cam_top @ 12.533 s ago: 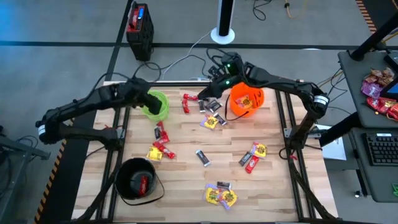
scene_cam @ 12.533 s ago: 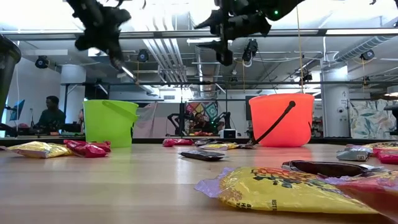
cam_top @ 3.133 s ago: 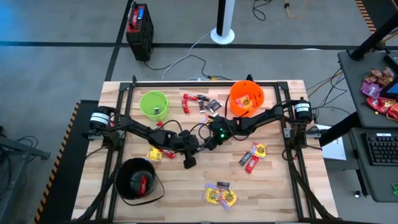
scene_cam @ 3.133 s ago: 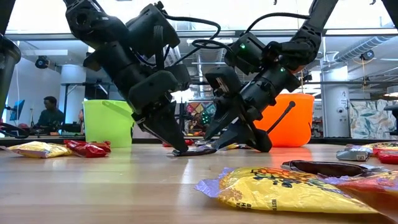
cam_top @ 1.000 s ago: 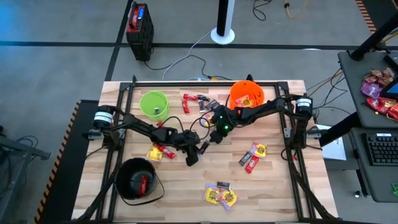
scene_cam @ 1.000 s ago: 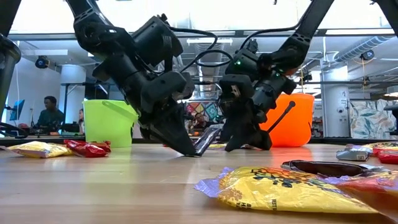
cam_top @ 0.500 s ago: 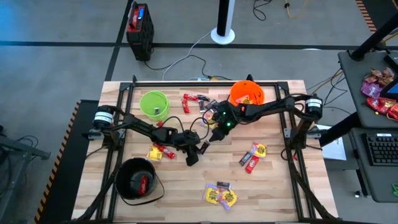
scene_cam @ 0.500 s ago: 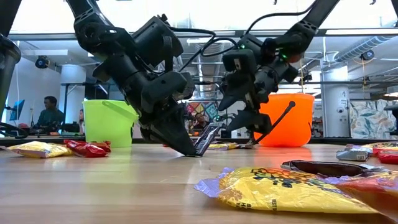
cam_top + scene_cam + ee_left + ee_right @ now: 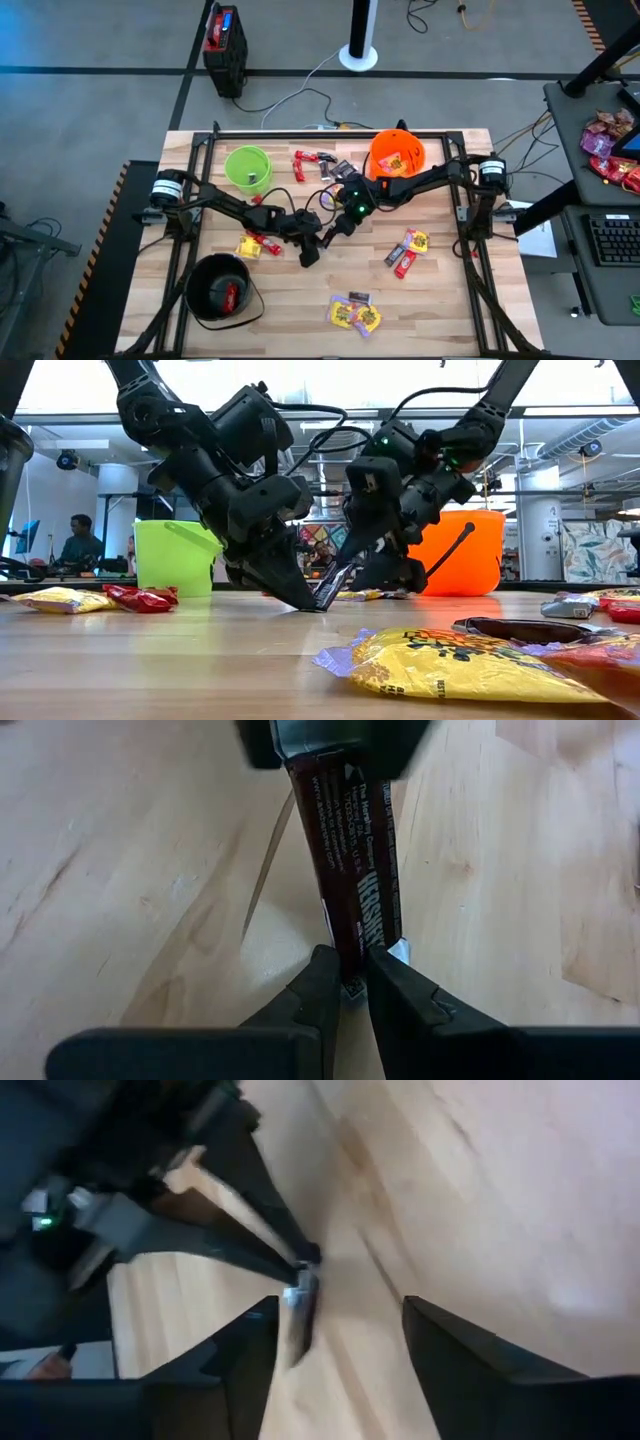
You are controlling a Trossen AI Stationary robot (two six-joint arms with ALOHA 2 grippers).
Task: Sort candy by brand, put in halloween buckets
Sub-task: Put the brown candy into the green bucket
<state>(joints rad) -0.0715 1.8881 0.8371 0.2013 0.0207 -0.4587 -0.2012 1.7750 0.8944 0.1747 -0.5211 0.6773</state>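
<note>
Risks tearing or dropping the dark brown foil-wrapped chocolate bar [image 9: 352,870], pinched by left jaws [image 9: 346,982] at one end, if spread right jaws [image 9: 340,1342] close and pull against them.

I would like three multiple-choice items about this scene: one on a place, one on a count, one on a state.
1. Where does the lime green plastic bucket stand?
A. table's near-left corner
B. far side, left of the orange pumpkin bucket
C. on the floor

2. How many buckets stand on the wooden table?
A. two
B. three
C. four

3. What does the left gripper do?
A. pinches the dark-wrapped candy bar
B. hangs open and holds nothing
C. grips a bucket handle

Answers:
1 B, the high view shows them side by side.
2 B, counting the black bucket.
3 A, the left wrist view shows its fingers shut on the wrapper's end.
</note>
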